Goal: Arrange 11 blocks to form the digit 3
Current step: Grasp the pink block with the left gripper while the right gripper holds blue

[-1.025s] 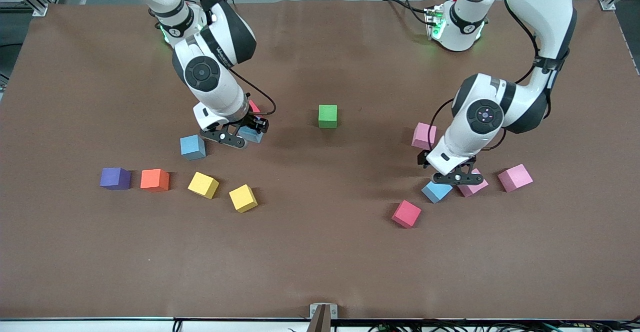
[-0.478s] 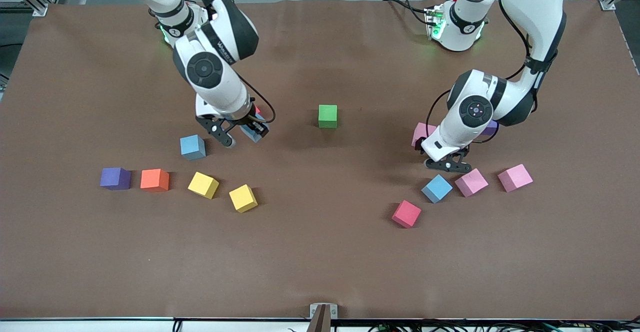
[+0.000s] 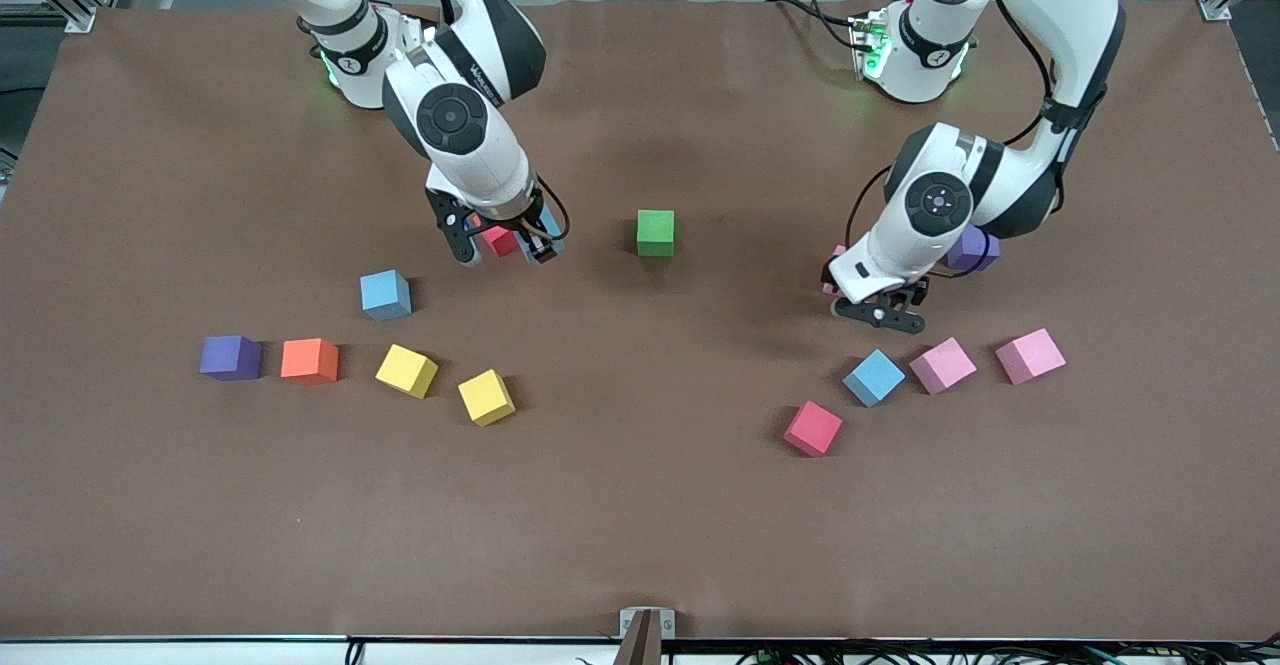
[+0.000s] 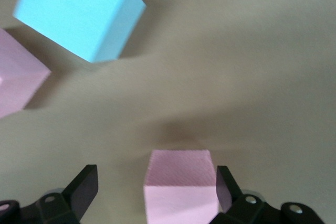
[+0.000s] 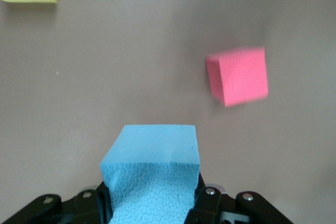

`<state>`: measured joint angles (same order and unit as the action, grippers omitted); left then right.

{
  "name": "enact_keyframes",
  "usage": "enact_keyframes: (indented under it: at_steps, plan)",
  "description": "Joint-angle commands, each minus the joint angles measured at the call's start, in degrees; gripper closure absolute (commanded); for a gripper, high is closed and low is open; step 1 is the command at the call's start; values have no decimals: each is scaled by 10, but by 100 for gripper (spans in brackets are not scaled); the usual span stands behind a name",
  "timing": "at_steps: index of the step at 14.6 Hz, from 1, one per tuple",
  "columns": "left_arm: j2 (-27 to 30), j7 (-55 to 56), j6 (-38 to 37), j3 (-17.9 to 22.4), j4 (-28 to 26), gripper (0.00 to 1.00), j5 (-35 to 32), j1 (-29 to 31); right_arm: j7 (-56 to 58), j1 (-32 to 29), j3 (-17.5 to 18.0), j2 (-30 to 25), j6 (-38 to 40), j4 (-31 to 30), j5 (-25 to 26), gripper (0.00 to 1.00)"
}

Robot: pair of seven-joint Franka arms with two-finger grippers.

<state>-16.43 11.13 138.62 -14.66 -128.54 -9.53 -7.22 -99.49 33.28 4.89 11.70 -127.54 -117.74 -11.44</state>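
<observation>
My right gripper (image 3: 503, 250) is shut on a light blue block (image 5: 152, 179) and hangs over a red block (image 3: 498, 240), beside the green block (image 3: 655, 232). My left gripper (image 3: 880, 311) is open over a pink block (image 4: 181, 187), which shows between its fingers and is mostly hidden in the front view. Nearer the camera lie a light blue block (image 3: 873, 377), two pink blocks (image 3: 942, 364) (image 3: 1030, 355) and a deep pink-red block (image 3: 812, 428). Toward the right arm's end lie another light blue block (image 3: 385, 294), an orange block (image 3: 309, 360) and two yellow blocks (image 3: 406, 370) (image 3: 486, 396). All lie scattered, apart from each other.
One purple cube (image 3: 230, 357) sits beside the orange block at the right arm's end. Another purple cube (image 3: 970, 248) is partly hidden by the left arm. The brown table (image 3: 640, 525) is bare along its near edge.
The right gripper rose with the light blue block and moved toward the green block, over the red one. The left gripper moved off the light blue and pink blocks to the pink block farther from the camera.
</observation>
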Motion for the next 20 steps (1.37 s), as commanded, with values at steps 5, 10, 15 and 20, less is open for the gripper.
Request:
enact_keyframes:
  at_steps: [5,10,15,20]
  plan:
    - [17,18,36,-7,-64,1,-5,8,-46,10,2,-15,-151,-96,-140,100]
    - [19,50,43,-8,-79,42,-4,9,-99,47,0,22,-162,-96,-134,100]
    - [22,224,42,-24,-57,85,0,7,-148,79,0,67,-226,-93,-134,100]
    - [-4,508,39,-81,6,89,0,-2,-193,117,-8,107,-270,-81,-134,100]
